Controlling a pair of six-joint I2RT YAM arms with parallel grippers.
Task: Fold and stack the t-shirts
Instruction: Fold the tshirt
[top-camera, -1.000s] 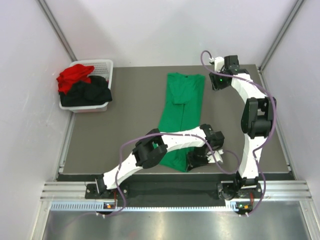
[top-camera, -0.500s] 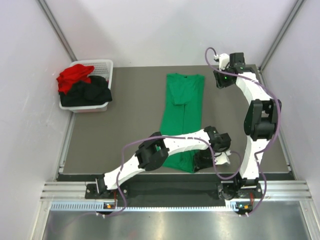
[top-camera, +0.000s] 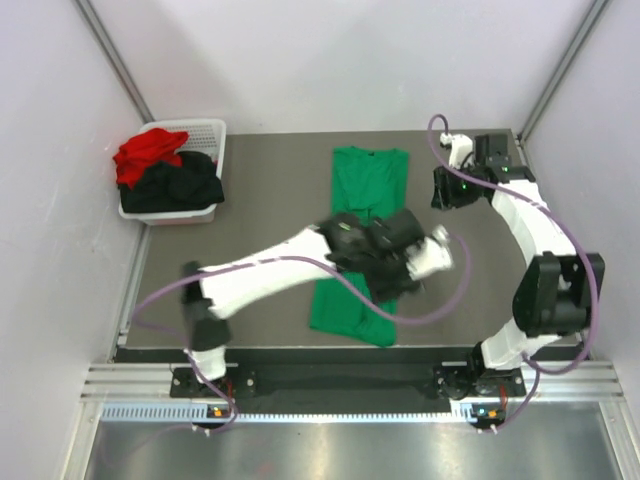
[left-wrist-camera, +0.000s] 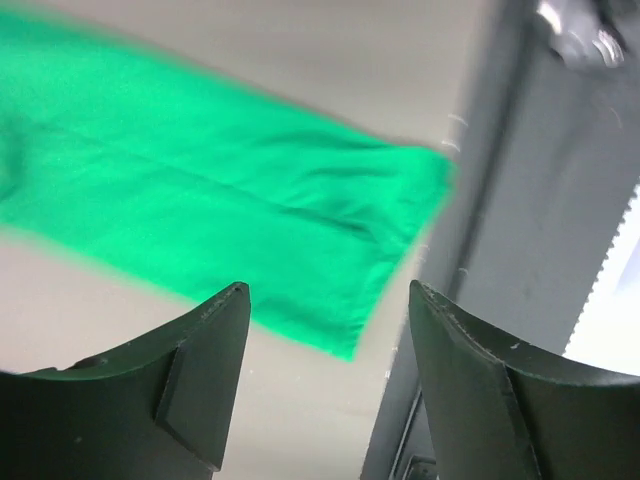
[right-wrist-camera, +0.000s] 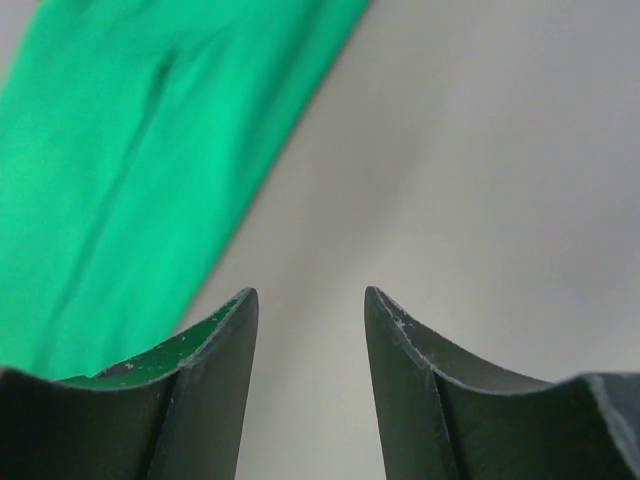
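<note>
The green t-shirt (top-camera: 365, 185) lies on the grey table as a long narrow strip, collar end far, hem end (left-wrist-camera: 330, 250) near the front edge. My left gripper (top-camera: 395, 262) hangs blurred above the strip's middle; its wrist view shows it open (left-wrist-camera: 327, 288) and empty, well above the cloth. My right gripper (top-camera: 447, 190) stands open over bare table just right of the shirt's far half, with the green edge (right-wrist-camera: 120, 200) to its left and nothing between its fingers (right-wrist-camera: 310, 291). The red t-shirt (top-camera: 148, 152) and black t-shirt (top-camera: 175, 188) lie crumpled in the white basket (top-camera: 208, 130).
The basket stands at the table's far left corner. White walls close in on three sides. A dark table edge (left-wrist-camera: 520, 200) and a metal rail (top-camera: 350, 385) run along the front, close to the shirt's hem end.
My left gripper has opened, let go of the green shirt's near end and swung up and away toward the middle. My right arm has drifted a little to the right.
</note>
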